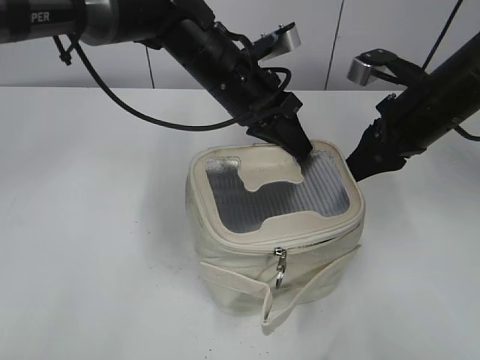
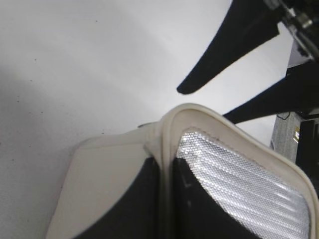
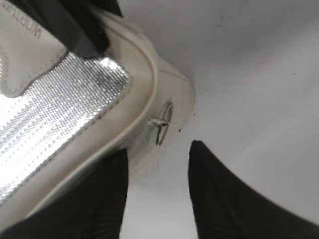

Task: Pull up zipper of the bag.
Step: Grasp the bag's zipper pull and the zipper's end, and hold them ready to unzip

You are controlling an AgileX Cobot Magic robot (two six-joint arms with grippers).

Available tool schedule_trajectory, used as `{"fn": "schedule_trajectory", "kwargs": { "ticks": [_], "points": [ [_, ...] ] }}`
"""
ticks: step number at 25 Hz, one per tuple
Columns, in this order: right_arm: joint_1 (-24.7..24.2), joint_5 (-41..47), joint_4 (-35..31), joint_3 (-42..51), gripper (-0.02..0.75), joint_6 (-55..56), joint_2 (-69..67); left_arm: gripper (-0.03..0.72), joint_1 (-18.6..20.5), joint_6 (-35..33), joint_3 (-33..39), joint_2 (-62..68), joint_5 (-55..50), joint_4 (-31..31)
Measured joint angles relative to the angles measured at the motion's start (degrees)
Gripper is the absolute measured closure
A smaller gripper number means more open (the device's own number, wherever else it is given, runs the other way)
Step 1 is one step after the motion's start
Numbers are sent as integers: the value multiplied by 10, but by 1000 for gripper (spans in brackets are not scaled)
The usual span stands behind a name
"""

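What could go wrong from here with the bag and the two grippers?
The left gripper clamps only the thin lid rim of the bag, so it might slip off under pull. The right gripper is open near a small silver pull at the back corner; closing slightly off may catch fabric instead. The bag is soft and could slide on the table.
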State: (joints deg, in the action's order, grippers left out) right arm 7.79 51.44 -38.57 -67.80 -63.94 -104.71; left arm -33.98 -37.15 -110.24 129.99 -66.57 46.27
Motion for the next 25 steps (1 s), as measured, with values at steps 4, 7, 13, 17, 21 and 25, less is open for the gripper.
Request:
{"fn": "schedule_trajectory", "kwargs": {
  "ticks": [4, 7, 13, 17, 21, 25],
  "points": [
    [0, 12, -18, 0, 658, -16, -12, 646, 0, 0, 0, 0, -2, 5],
    [0, 16, -24, 0, 733, -7, -14, 646, 0, 0, -2, 0, -4, 5],
    [-10, 23, 25, -3, 733, 79, 4, 647, -1, 0, -26, 1, -22, -12],
    [-11, 63, 43, -4, 733, 97, 32, 648, -2, 0, -38, 3, -33, -21],
    [-11, 95, 50, -4, 733, 111, 51, 648, -3, 0, -38, 3, -34, -21],
    [-11, 117, 83, -2, 733, 139, 63, 649, -5, 0, -39, 3, -34, -21]
  ]
}}
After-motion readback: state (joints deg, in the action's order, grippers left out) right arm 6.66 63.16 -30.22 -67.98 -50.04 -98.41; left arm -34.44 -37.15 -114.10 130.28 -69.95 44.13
